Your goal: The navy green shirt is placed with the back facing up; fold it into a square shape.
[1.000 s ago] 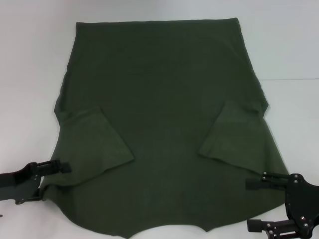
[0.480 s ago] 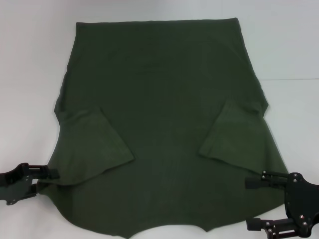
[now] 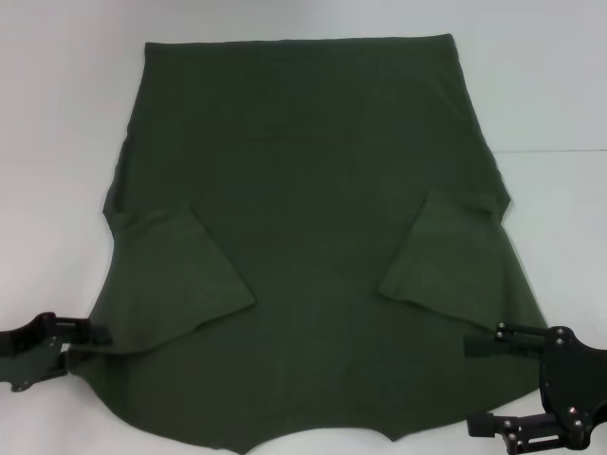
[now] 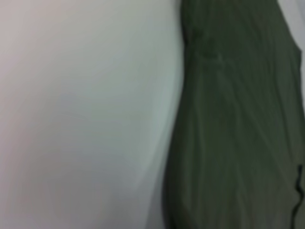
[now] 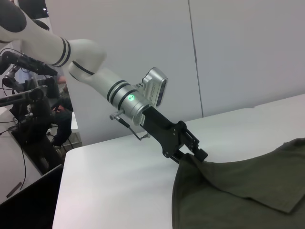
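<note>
Showed the navy green shirt [image 3: 313, 190] spread plain side up across most of a white table [image 3: 550, 85], hem at the far edge, collar end near. Showed both short sleeves already turned inward: left sleeve [image 3: 185, 275] and right sleeve [image 3: 446, 256] lying as flat angled flaps on the body.

Placed the left gripper [image 3: 95, 334] at the near left corner, closed on the fabric edge; seen from the right wrist, drew the cloth up into a small peak at the fingertips [image 5: 196, 155]. Placed the right gripper [image 3: 482, 387] at the near right corner, spread wide, upper finger over the shirt margin, holding nothing.

Presented a soft, matte, light knit, limp throughout, with faint lengthwise wrinkles in the left wrist view. Judged likely to drape and sag between two grip points rather than hold a line, and to drag on the tabletop rather than slide freely. Judged best taken at the two near corners, pinched through both layers close to the side seams, and carried level so that the fold line fell straight.
</note>
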Controlling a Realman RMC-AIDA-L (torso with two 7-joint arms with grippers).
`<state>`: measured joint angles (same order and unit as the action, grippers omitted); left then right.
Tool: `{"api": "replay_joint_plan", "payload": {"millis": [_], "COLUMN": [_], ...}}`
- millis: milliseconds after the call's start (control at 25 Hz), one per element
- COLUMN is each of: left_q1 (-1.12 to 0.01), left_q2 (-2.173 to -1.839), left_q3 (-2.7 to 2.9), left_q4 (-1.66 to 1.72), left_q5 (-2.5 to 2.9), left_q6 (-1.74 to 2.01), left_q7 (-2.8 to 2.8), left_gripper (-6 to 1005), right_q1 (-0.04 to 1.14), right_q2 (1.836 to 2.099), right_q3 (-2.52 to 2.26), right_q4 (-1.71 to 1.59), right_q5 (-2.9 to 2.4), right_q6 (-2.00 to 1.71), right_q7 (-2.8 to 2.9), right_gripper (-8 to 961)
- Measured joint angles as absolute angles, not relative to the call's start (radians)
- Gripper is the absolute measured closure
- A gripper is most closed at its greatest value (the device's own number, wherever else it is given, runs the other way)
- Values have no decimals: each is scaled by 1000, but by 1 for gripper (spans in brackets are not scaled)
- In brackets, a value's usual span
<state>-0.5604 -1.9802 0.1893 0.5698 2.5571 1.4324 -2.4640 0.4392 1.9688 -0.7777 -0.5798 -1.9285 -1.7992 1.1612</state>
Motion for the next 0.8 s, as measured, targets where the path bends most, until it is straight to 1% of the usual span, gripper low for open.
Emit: {"api": "replay_joint_plan", "payload": {"millis": [80,280,520,720,800], "left_q1": [-561,-561,-564,-571,-574], "left_q2": [-1980,-1983,-1979,-1973,-1971], "left_q3": [198,212,212,207,205], "left_q4": [570,570,573,577,577], "left_q5": [2566,2566,2567,2566,2562], "left_q6": [1420,1405,1405,1414,1413], "left_q7": [-2464,-2459,-2447,-2433,-2422], "left_gripper": [570,691,900,996,996], "right_q1": [440,444,447,465,485], "right_q2": [1970,1974,1978,1978,1972], "right_q3": [-778,-778,-772,-671,-625], "right_q4": [-580,-580,-573,-573,-583], "right_q5": [-1928,-1931,-1929,-1925,-1925], "right_q6": [-1799,-1799,-1778,-1761,-1750], "right_q7": [1161,1167,1191,1307,1432], "right_gripper": [25,25,25,25,25]}}
